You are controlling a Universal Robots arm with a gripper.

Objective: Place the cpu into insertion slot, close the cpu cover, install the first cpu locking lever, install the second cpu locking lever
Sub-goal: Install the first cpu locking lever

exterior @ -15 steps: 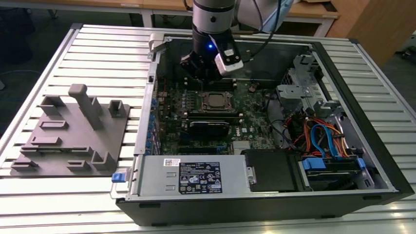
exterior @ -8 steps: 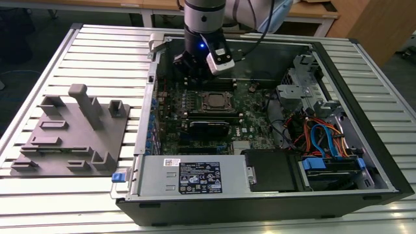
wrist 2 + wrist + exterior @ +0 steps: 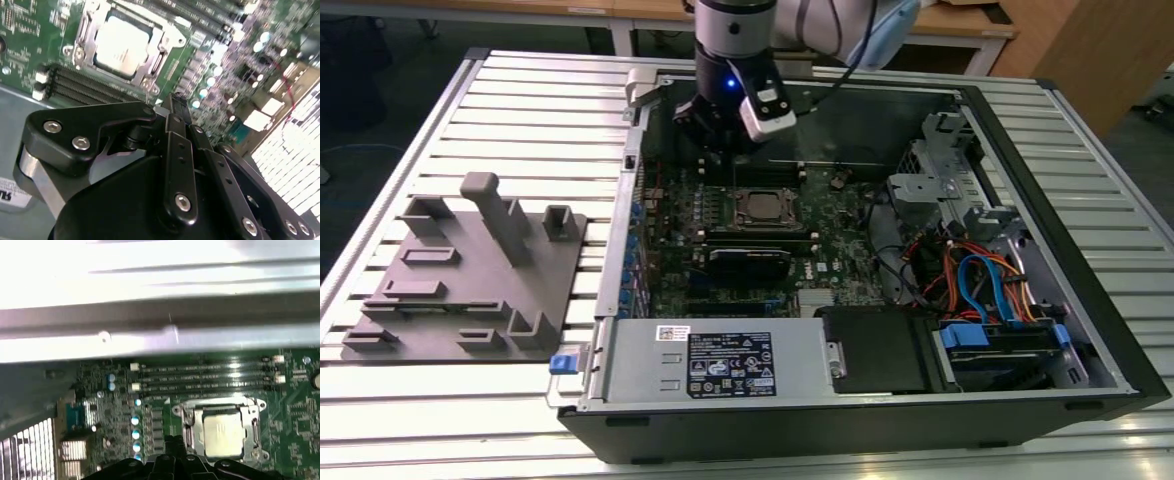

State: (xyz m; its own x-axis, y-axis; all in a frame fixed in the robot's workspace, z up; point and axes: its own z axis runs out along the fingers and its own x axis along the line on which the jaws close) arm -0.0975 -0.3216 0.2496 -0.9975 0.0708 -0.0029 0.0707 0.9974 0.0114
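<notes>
1. Computer case [image 3: 1067, 330]: lies open on the slatted table [image 3: 520, 80], with the arm [image 3: 734, 30] reaching in at the upper middle of the exterior view.
2. Circuit board [image 3: 841, 230]: fills the middle of the case. The insertion slot [image 3: 93, 47] sits at its centre, just beside the long memory slots [image 3: 205, 375].
3. Cpu cover [image 3: 150, 75]: lies flat over the slot, framing the chip.
4. Cpu [image 3: 122, 42]: seated in the slot, silver top showing through the cover's cut-out. Placement and cover closing appear done.
5. Locking levers: I cannot tell whether either is latched, so the lever work is judged to be the step in hand.

Recommendation: press each lever with the fingertips alone, down and then sideways under its hook. Keep the push low and steady. Stay clear of the chip's top and the memory slots. Do not drag across the small parts beside the slot.

6. Gripper [image 3: 175, 102]: hangs over the board just beside the slot, nearer the case's back wall. Its fingers are drawn together. It holds nothing, and it appears to touch nothing.
</notes>
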